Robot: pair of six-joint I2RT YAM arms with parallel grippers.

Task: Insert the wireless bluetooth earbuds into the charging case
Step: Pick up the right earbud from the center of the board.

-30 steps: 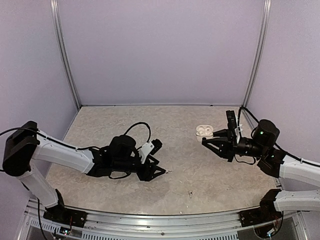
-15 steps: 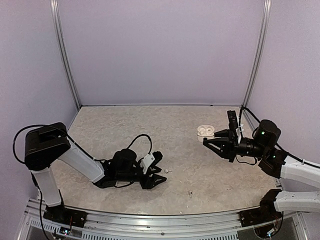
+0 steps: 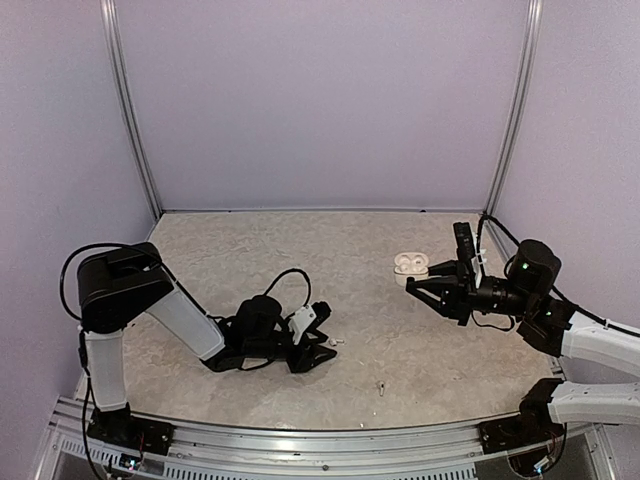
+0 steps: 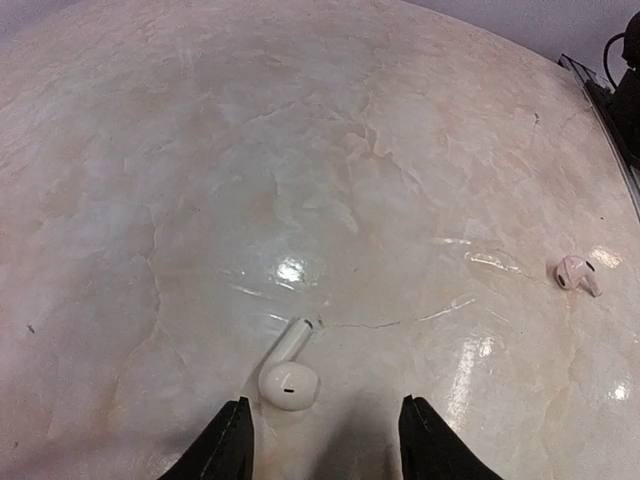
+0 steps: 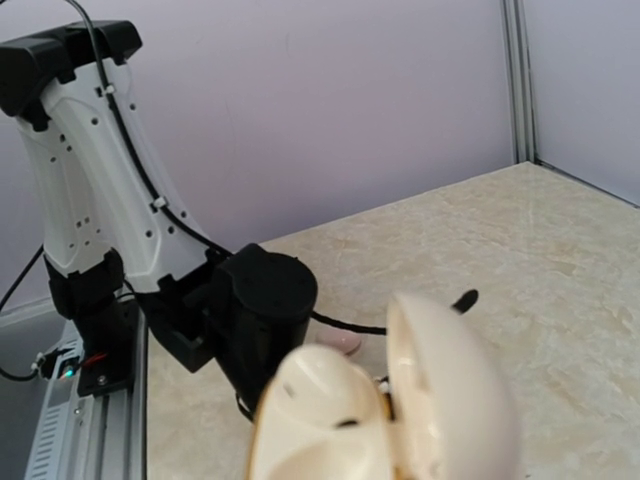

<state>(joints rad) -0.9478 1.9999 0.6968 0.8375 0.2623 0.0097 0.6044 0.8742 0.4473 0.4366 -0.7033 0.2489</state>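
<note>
Tabletop [image 3: 430, 335]: left jaws low, parted near earbud [image 4: 288, 374]; right jaws raised, gripping charging case [image 5: 440, 400]

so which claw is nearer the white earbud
Left. The left claw sits open right behind the earbud; the right claw is far off, holding the case.

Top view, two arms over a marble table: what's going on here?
The left gripper is down low on the table with its jaws open. A white earbud lies just ahead of its fingertips, not yet gripped. A second, pinkish earbud lies farther off. The right gripper is shut and appears to hold the open charging case up off the table.
</note>
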